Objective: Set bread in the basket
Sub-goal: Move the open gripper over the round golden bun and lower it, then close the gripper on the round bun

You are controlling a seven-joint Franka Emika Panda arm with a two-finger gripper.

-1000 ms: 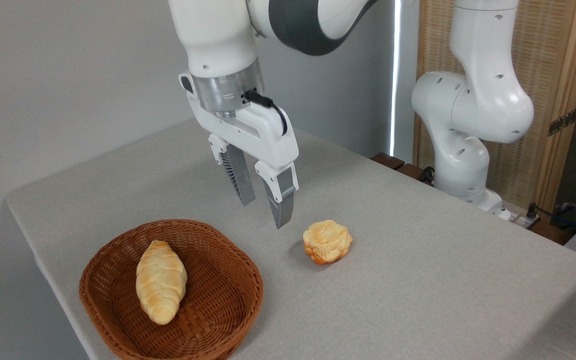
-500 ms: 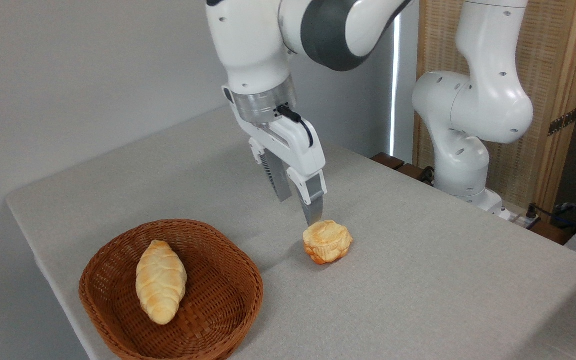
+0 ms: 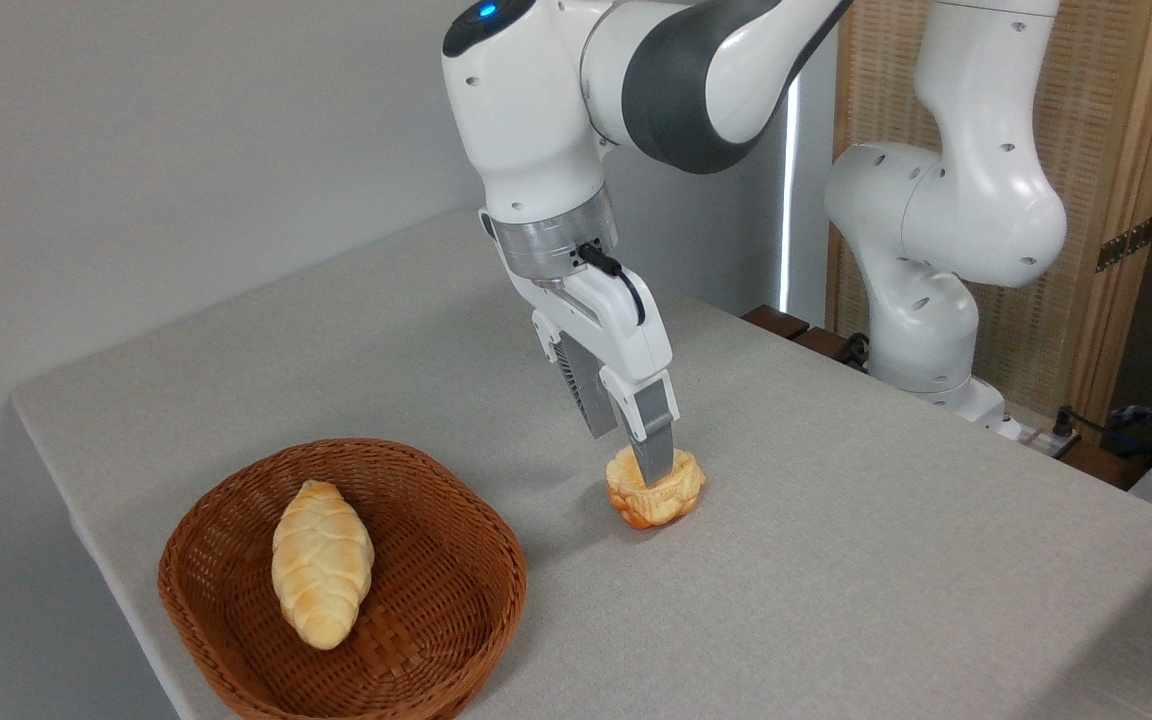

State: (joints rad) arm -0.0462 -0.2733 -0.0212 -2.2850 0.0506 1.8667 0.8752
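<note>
bread (image 3: pixel 654 492): on table, outside basket (image 3: pixel 236 560), not lifted
gripper (image 3: pixel 636 455): jaws spread, straddling bread, not clamped
left: grasp, carry, drop

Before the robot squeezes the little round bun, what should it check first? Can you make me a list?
1. Fingers open around the bun: one sits in front of it, the other behind; ok.
2. Bun resting flat on the table, not lifted: ok.
3. Fingers low enough for a firm hold: cannot tell.
4. Basket has room beside the braided loaf: ok.
5. Nothing lying between bun and basket: ok.
</note>
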